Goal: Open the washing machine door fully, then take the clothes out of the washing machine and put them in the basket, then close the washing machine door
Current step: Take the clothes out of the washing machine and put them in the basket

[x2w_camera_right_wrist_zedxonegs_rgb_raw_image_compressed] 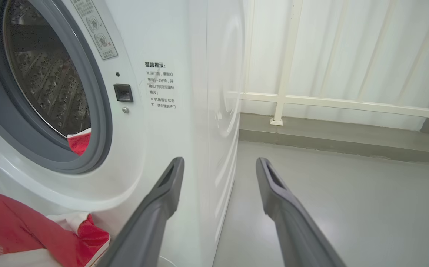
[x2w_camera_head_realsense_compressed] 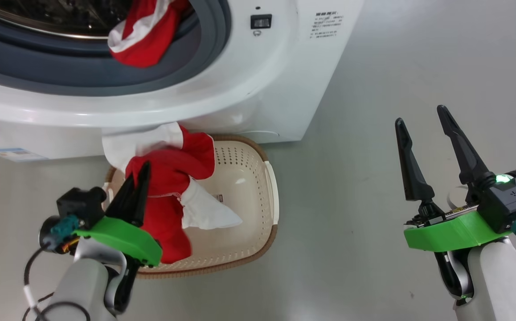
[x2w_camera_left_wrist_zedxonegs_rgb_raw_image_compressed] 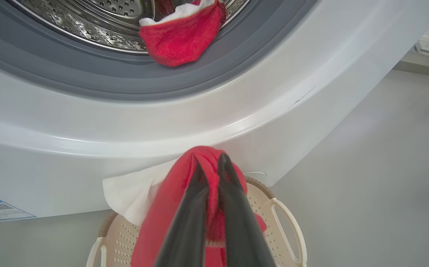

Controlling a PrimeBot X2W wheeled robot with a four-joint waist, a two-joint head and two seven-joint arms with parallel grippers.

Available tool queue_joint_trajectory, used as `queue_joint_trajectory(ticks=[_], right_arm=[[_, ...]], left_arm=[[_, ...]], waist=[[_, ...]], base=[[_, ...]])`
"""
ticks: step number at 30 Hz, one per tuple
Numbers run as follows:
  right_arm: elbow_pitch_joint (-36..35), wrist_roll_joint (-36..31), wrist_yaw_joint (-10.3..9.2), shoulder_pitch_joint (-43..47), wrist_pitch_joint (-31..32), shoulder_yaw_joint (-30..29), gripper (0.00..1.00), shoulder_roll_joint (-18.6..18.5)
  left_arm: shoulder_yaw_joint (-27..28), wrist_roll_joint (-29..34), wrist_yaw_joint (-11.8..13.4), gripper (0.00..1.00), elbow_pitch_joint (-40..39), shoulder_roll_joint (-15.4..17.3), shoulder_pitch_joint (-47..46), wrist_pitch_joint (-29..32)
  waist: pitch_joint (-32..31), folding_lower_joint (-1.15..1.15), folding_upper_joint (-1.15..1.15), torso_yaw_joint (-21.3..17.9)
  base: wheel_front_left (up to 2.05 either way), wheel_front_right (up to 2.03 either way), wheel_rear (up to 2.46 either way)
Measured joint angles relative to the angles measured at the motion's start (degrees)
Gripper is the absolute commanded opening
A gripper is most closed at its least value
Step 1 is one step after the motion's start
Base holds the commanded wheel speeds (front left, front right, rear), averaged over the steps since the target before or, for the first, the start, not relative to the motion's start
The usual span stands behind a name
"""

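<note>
While left claw [x2w_camera_head_realsense_compressed: 139,176] pinches red garment [x2w_camera_head_realsense_compressed: 173,162] over basket [x2w_camera_head_realsense_compressed: 245,156], right claw [x2w_camera_head_realsense_compressed: 420,116] gapes level.

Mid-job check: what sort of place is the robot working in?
Probably a laundry corner or a bare test room: a white front-loading washing machine stands on a smooth grey floor, a laundry basket lies before it, and a pale panelled wall with cream rails rises beyond.

I've got the head cam tilted steeply down: washing machine [x2w_camera_head_realsense_compressed: 262,89] at 12 o'clock, basket [x2w_camera_head_realsense_compressed: 249,178] close below. Left wrist cam, low and near, faces drum [x2w_camera_left_wrist_zedxonegs_rgb_raw_image_compressed: 88,22] at 12. Right wrist cam faces its front corner at 11. All share the red garment [x2w_camera_head_realsense_compressed: 146,44] in the drum.
</note>
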Motion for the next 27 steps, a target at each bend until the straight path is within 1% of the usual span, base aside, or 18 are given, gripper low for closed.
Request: queue_joint_trajectory(ticks=[4,15,22,27], right_arm=[[-0.01,0.02,0.0,-0.89,0.0,0.65,1.0,0.0],[0.05,-0.19,0.0,-2.67,0.0,0.22,1.0,-0.03],[0.23,-0.66,0.0,-5.43,0.0,1.4,1.0,-0.04],[0.23,-0.66,0.0,-5.98,0.0,1.87,1.0,-0.07]], left_arm=[[-0.19,-0.04,0.0,0.0,8.22,-0.12,-3.94,0.57],[-1.72,-1.85,-0.45,0.0,28.93,-1.76,-14.91,5.82],[-2.49,-4.9,-0.62,0.0,37.39,-3.08,-18.55,6.66],[-4.17,-7.16,-0.63,0.0,40.1,-3.11,-19.11,8.87]], waist=[[1.61,0.0,0.0,-0.52],[6.86,0.0,0.0,-1.16],[9.65,0.0,0.0,-0.47],[10.47,0.0,0.0,-0.93]], base=[[0.0,0.0,0.0],[0.0,0.0,0.0],[0.0,0.0,0.0],[0.0,0.0,0.0]])
